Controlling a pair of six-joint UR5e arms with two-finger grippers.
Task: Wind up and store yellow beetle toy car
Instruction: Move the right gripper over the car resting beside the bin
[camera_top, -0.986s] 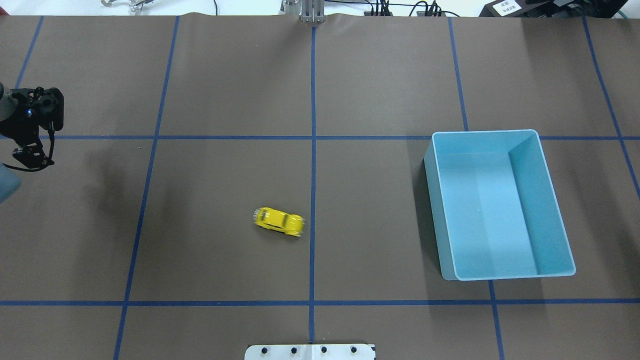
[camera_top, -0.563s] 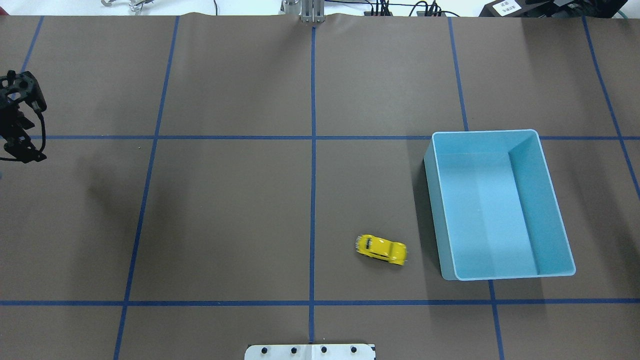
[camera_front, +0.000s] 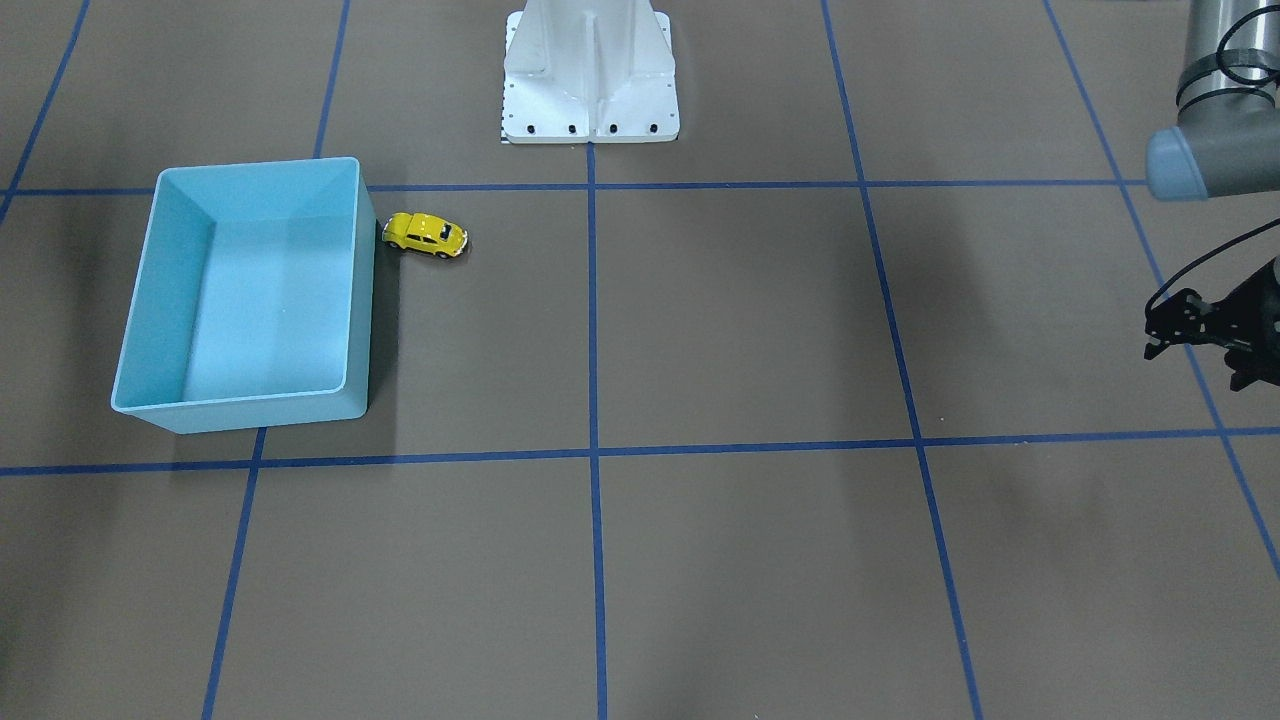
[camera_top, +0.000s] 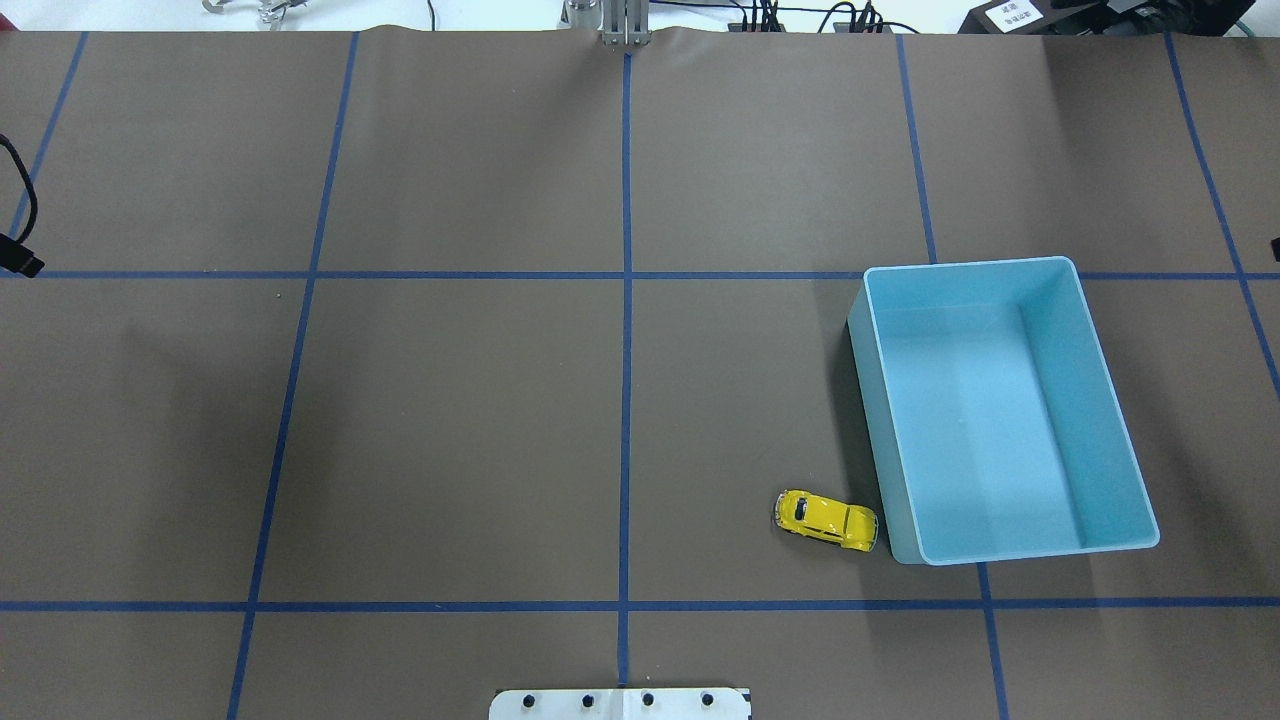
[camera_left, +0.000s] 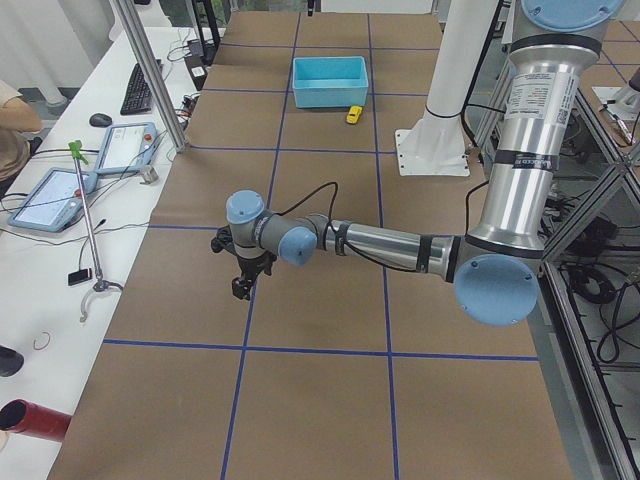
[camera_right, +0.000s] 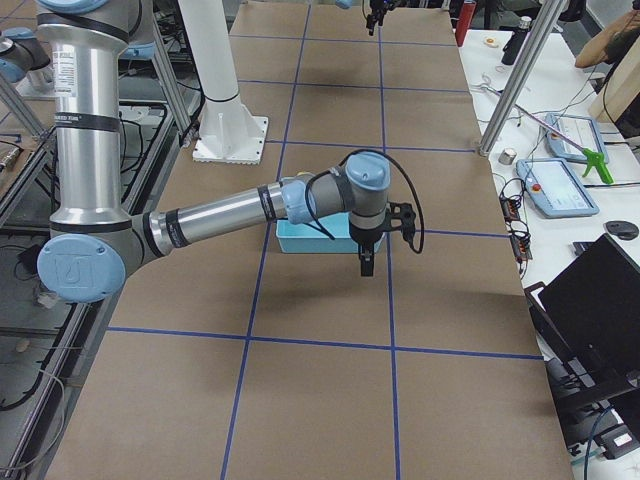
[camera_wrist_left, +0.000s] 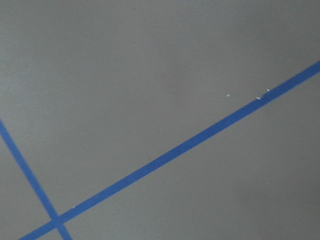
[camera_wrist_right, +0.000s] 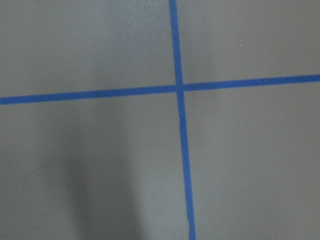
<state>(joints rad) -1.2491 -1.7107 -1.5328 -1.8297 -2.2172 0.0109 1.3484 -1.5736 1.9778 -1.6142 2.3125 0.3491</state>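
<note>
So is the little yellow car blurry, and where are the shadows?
Overhead exterior view: the tiny glossy yellow beetle toy car looks sharp; the light blue plastic bin throws a dark shadow onto the brown table cover, on the picture's left of it. Right wrist-mounted view: a soft grey shadow band at lower left. Left wrist-mounted view: flat, even light.

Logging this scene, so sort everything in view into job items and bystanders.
Job:
yellow beetle toy car
light blue bin

Lying about:
white mounting base
keyboard
tablet
</note>
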